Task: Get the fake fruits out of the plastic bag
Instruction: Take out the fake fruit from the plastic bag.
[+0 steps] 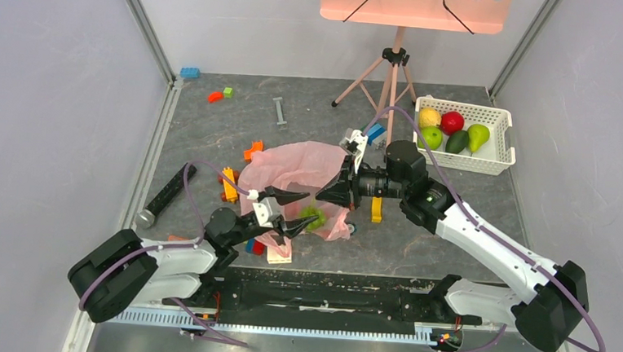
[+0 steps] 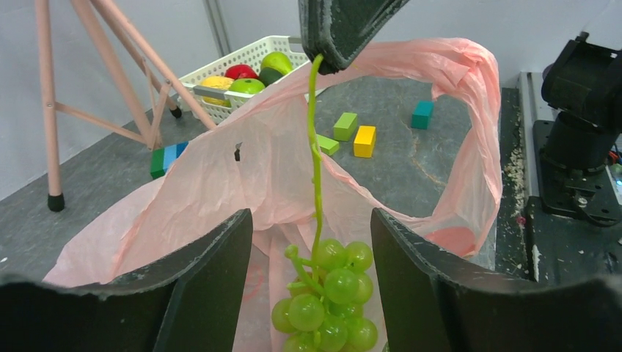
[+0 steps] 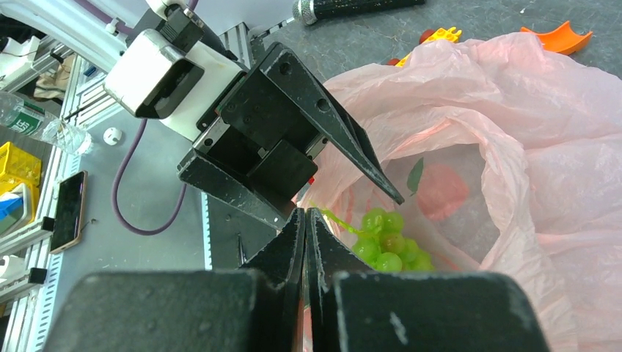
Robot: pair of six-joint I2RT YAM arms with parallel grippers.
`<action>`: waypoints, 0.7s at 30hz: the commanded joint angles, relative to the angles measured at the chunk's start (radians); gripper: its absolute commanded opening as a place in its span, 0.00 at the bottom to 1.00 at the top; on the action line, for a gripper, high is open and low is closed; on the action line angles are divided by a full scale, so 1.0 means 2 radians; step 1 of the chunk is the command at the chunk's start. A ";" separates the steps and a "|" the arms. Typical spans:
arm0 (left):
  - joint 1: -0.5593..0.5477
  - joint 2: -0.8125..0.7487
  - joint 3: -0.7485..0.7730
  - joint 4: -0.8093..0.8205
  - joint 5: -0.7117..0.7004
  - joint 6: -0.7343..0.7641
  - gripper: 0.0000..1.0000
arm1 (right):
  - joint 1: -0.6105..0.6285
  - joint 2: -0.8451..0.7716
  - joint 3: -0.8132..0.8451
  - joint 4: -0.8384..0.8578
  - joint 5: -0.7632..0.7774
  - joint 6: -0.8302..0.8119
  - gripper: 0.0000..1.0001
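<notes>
The thin pink plastic bag [image 1: 296,168] lies crumpled mid-table, its mouth held up. A bunch of green grapes [image 2: 326,301] hangs by its long stem inside that mouth. My right gripper [image 3: 305,214] is shut on the tip of the stem, and the bag's rim rises to the same fingertips [image 2: 341,33]. My left gripper [image 2: 312,242] stands open with a finger on either side of the grapes, not touching them. In the top view the grapes [image 1: 314,218] show between the left gripper [image 1: 310,210] and the right gripper [image 1: 325,197]. Other fake fruits lie in the white basket [image 1: 489,164].
The basket at the back right holds a lemon [image 1: 429,117], red apple [image 1: 452,122], green apple [image 1: 431,137], avocado [image 1: 456,142] and pear [image 1: 477,137]. A pink tripod [image 1: 392,75] stands behind the bag. Coloured blocks [image 1: 228,183] and a black cylinder [image 1: 164,195] lie around it.
</notes>
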 commanded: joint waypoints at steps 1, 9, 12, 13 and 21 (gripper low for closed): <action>0.001 0.013 0.016 0.018 0.031 0.025 0.66 | 0.002 -0.016 0.027 0.010 -0.015 -0.008 0.00; 0.001 0.029 0.017 0.014 0.026 0.027 0.63 | 0.002 -0.021 0.024 0.012 -0.021 -0.008 0.00; 0.001 0.034 0.019 0.014 0.024 0.027 0.61 | 0.002 -0.021 0.023 0.013 -0.025 -0.007 0.00; 0.001 0.036 0.020 0.014 0.025 0.026 0.60 | 0.001 -0.021 0.023 0.014 -0.025 -0.006 0.00; 0.001 0.041 0.028 0.004 0.032 0.029 0.42 | 0.003 -0.023 0.022 0.015 -0.025 -0.007 0.00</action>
